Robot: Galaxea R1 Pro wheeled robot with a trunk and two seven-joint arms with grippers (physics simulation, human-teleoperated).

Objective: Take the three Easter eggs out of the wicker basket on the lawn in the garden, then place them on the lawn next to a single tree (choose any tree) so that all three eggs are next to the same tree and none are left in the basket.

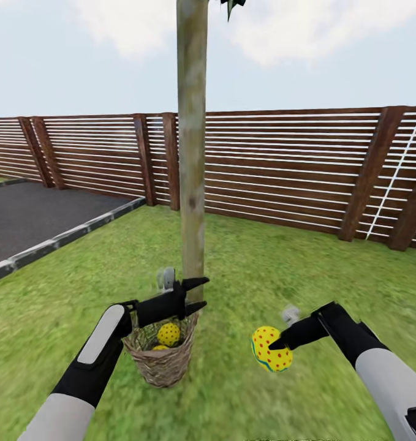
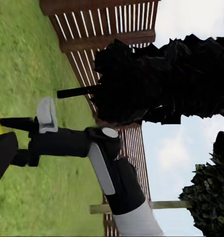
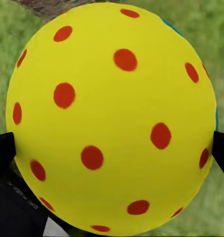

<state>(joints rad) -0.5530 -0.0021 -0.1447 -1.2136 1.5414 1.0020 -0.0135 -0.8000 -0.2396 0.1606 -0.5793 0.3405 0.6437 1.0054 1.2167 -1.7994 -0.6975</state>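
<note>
The wicker basket (image 1: 162, 361) stands on the lawn (image 1: 281, 269) at the foot of the pale tree trunk (image 1: 192, 184). Two yellow red-dotted eggs lie inside it, one (image 1: 168, 334) on top and another (image 1: 160, 348) half hidden below. My left gripper (image 1: 198, 294) hovers just above the basket's far rim beside the trunk, open with nothing between its fingers. My right gripper (image 1: 276, 345) is shut on the third egg (image 1: 271, 349), held low over the grass to the right of the basket. That egg (image 3: 114, 116) sits between the black fingertips (image 3: 3, 148) in the right wrist view.
A dark asphalt driveway (image 1: 36, 214) with a grey kerb (image 1: 67, 236) lies at the left. The brown slatted fence (image 1: 281, 165) closes the garden behind the tree. A black cypress-like tree rises on this side of the fence. Open grass spreads to the right of the trunk.
</note>
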